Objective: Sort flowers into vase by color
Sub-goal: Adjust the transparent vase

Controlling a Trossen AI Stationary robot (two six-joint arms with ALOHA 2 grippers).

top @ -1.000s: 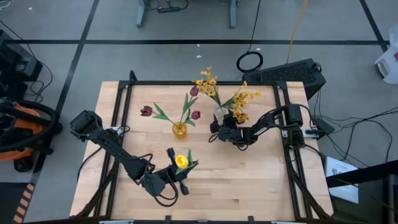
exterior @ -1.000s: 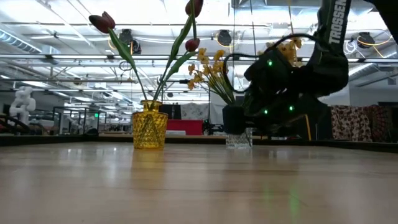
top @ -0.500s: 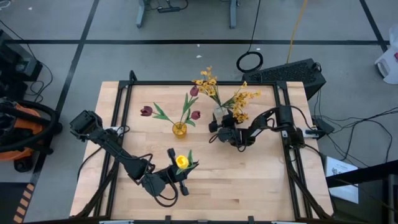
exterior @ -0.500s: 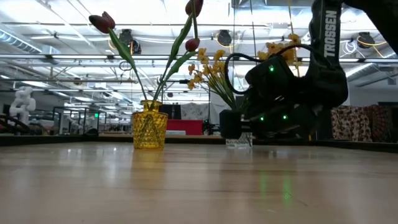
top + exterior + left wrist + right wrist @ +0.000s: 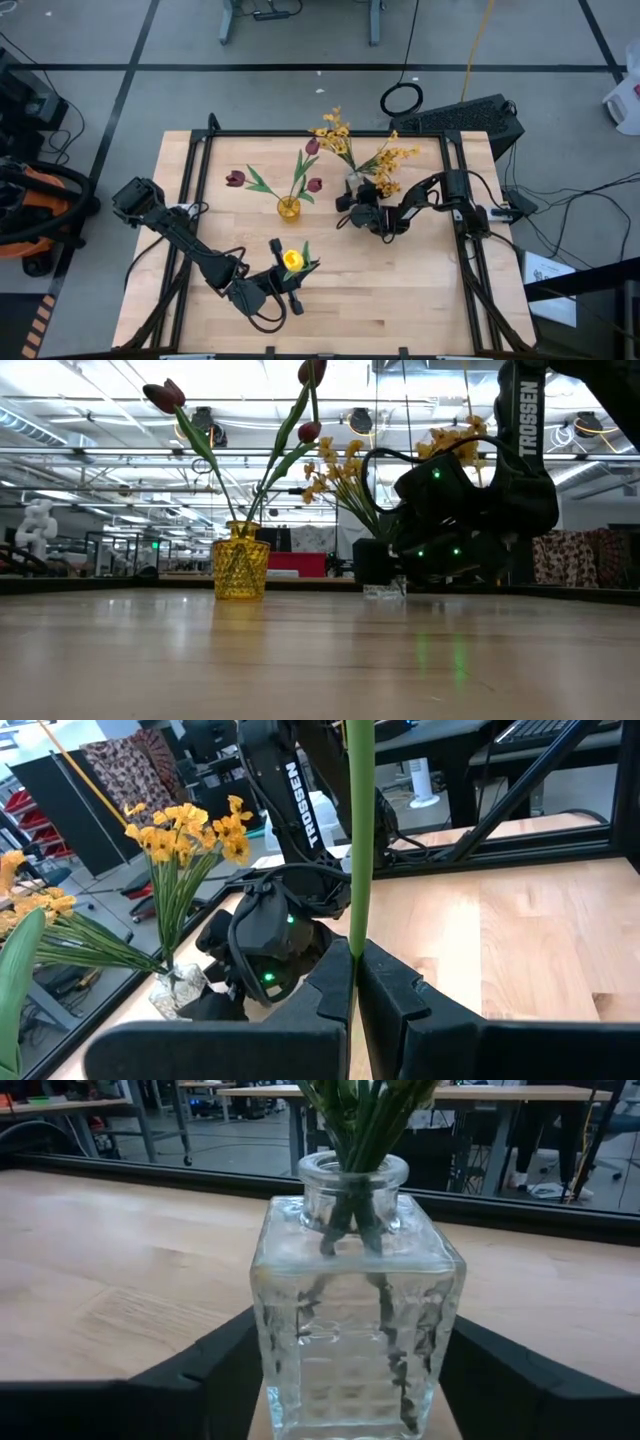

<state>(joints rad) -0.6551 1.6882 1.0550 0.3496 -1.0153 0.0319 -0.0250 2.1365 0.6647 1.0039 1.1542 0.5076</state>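
1. Left gripper (image 5: pixel 354 982) is over the near part of the worktop (image 5: pixel 420 290), closed tight on the green stem of the yellow tulip (image 5: pixel 291 259). In the left wrist view the stem rises straight up from between the two dark fingers (image 5: pixel 400 995).
2. From above, the yellow tulip's bloom sits directly over the left gripper (image 5: pixel 283 292), with a green leaf beside it.
3. Right gripper (image 5: pixel 355 1370) is at the clear glass vase (image 5: pixel 355 1305) near the far middle of the worktop. Its fingers stand one on each side of the vase body; whether they touch the glass cannot be told.
4. The clear vase is square-bodied with a round neck, upright, and holds a bunch of green stems. These carry the sprays of small yellow blossoms (image 5: pixel 340 138), fanning out towards the far edge and the right.
5. Yellow glass vase (image 5: pixel 240 568) stands upright, left of the clear vase and apart from it.
6. Three dark red tulips (image 5: pixel 236 179) are in the yellow vase, leaning in different directions. In the low view one stands tall and two lean aside.
7. The low view shows the right arm's wrist in front of the clear vase, hiding most of it.
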